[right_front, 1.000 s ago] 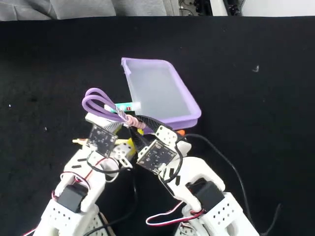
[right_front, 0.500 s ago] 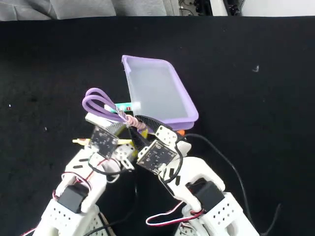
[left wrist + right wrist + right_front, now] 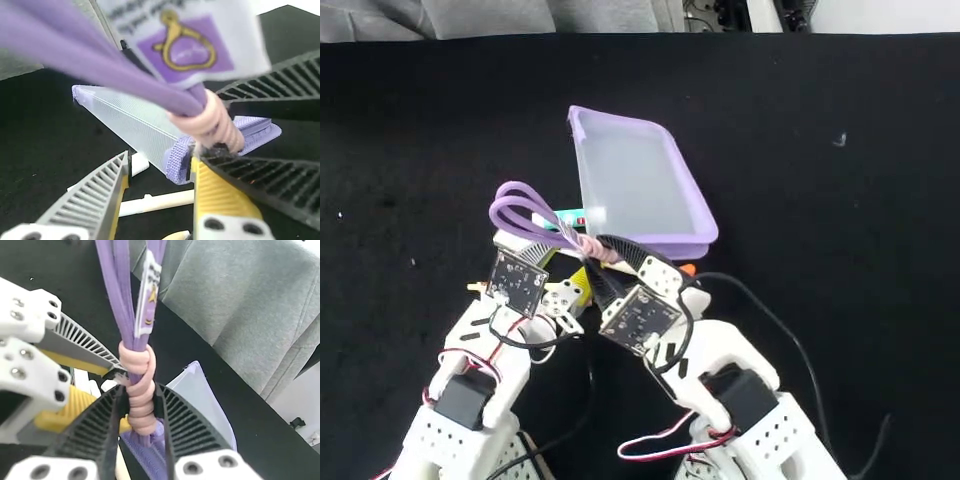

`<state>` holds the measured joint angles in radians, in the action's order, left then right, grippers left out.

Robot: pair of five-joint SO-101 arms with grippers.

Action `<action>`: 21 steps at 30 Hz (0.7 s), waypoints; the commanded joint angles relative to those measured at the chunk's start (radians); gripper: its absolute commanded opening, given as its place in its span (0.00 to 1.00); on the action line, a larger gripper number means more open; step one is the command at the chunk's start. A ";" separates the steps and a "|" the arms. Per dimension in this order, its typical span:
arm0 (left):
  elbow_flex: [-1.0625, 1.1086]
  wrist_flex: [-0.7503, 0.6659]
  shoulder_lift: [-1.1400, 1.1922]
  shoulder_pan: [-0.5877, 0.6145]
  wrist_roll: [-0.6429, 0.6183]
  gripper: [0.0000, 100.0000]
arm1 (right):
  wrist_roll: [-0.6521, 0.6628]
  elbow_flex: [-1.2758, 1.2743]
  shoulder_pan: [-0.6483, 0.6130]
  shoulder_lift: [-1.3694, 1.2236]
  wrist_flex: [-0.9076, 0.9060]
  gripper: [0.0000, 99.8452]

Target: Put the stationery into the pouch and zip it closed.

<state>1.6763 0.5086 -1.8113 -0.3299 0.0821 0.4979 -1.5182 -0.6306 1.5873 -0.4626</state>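
1. Overhead, shows the pouch [image 3: 635,190] lying flat on the black table [image 3: 820,150], clear face up, with its purple strap [image 3: 520,212] looping off the near corner. Places the right gripper [image 3: 595,250] at that corner, clamped on the pink coil [image 3: 603,252] binding the strap to the zip pull. Sets the left gripper [image 3: 560,265] just beside it. Against the frame of a second earlier, finds the pouch's near right corner drawn in toward the arms and the left arm shifted outward.
2. From the left wrist, shows that gripper's jaws spread and holding nothing, with the pouch's webbed corner between them, close against the yellow finger. Picks out a pale stick [image 3: 155,201] and a small white block [image 3: 139,162] on the table outside the pouch, near its edge. Catches a paper tag [image 3: 185,40] hanging on the strap.
3. From the right wrist, confirms the black fingers pressed onto the coil from both sides, with strap and tag rising out of the grip.
4. Taken together, suggests the left gripper's motion shifting the whole pouch rather than running the zip. Leaves the zip's state impossible to tell. Judges the task early, with stationery outside. Probably calls for the left gripper pinning the corner first.
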 commanded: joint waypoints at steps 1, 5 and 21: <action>0.024 -0.023 -0.003 0.010 -0.009 0.20 | -0.002 0.041 0.009 0.010 -0.041 0.01; 0.024 -0.023 -0.003 0.012 -0.009 0.20 | -0.002 0.038 0.011 0.010 -0.041 0.01; 0.024 -0.040 0.057 0.019 0.046 0.20 | -0.002 0.039 0.011 0.010 -0.041 0.01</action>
<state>1.6794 0.5117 -1.7714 -0.3253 0.1204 0.4979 -1.5167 -0.6306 1.5766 -0.4979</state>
